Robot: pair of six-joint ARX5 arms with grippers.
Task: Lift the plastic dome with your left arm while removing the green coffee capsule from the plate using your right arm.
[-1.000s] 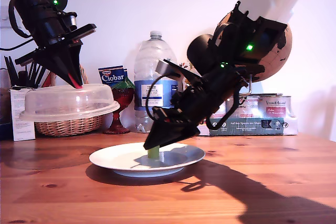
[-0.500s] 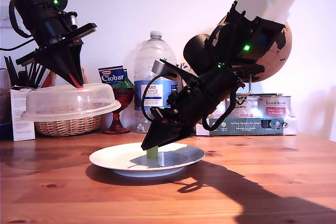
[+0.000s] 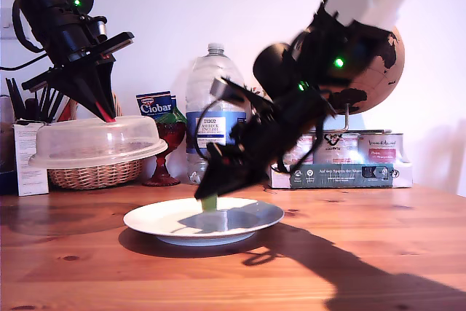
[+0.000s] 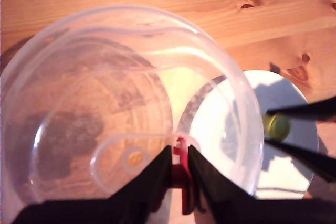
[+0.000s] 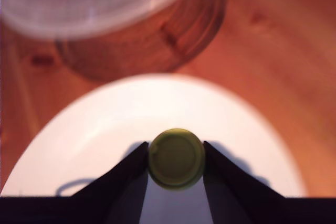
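In the exterior view's left, the frosted plastic dome [image 3: 95,140] hangs above the table. My first gripper [image 3: 105,116] is shut on its red tab [image 4: 181,169]; the dome [image 4: 121,103] fills the first wrist view. The white plate [image 3: 156,218] lies mid-table. My second gripper [image 3: 209,196] is shut on the green coffee capsule [image 3: 210,205], just above the plate's middle. The second wrist view shows the capsule [image 5: 176,158] pinched between the black fingers over the plate [image 5: 105,129]. In the first wrist view the capsule [image 4: 276,125] sits beside the dome's rim.
Behind the plate stand a tall water bottle [image 3: 211,107], a red goblet [image 3: 169,143], a Ciobar box [image 3: 155,105] and a wicker basket [image 3: 98,174] under the dome. Boxes [image 3: 342,162] and a globe [image 3: 378,71] are at the exterior view's right.
My second gripper has risen a little with the capsule, lifting it off the plate, and its arm is motion-blurred. The first gripper and the dome have held still.
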